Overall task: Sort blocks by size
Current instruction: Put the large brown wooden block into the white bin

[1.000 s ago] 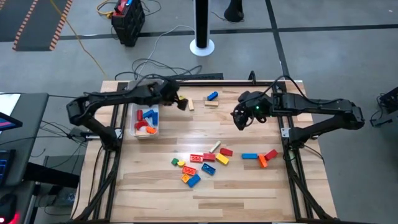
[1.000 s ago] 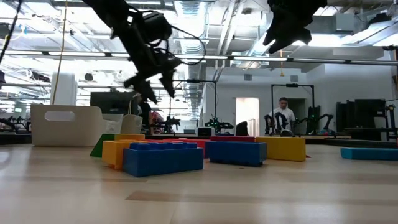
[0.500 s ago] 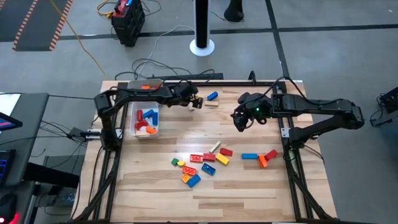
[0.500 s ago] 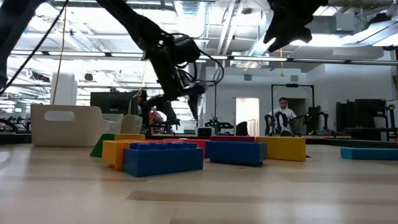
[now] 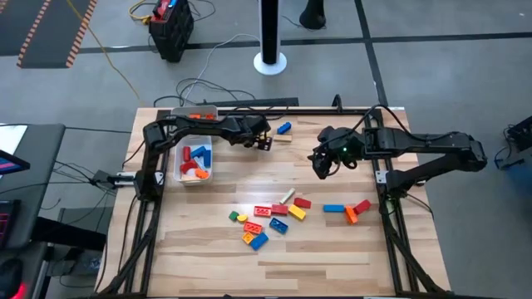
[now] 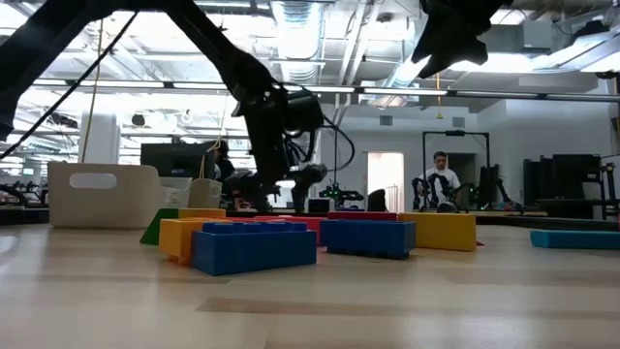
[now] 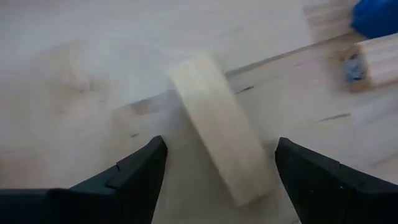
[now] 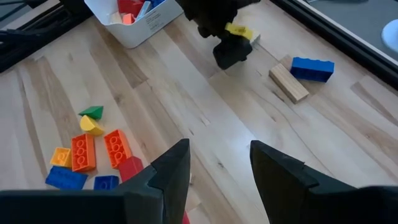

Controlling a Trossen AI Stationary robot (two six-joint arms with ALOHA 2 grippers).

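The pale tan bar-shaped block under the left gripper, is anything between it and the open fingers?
Nothing visible. The left gripper hangs open directly over the pale tan bar-shaped block, bare wooden table on both sides. A blue brick lies off to one side, clear of the fingers.

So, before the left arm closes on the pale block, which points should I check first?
1. Left tool open: ok.
2. Pale tan plastic bar block between the fingers: ok, but it lies at a slant to them.
3. Tool low enough to grip: cannot tell.
4. Neighbours clear: ok, the small blue plastic brick and the tan wooden block lie apart.
5. Right tool away, holding nothing: ok.
6. White rectangular plastic tray free to reach: ok.
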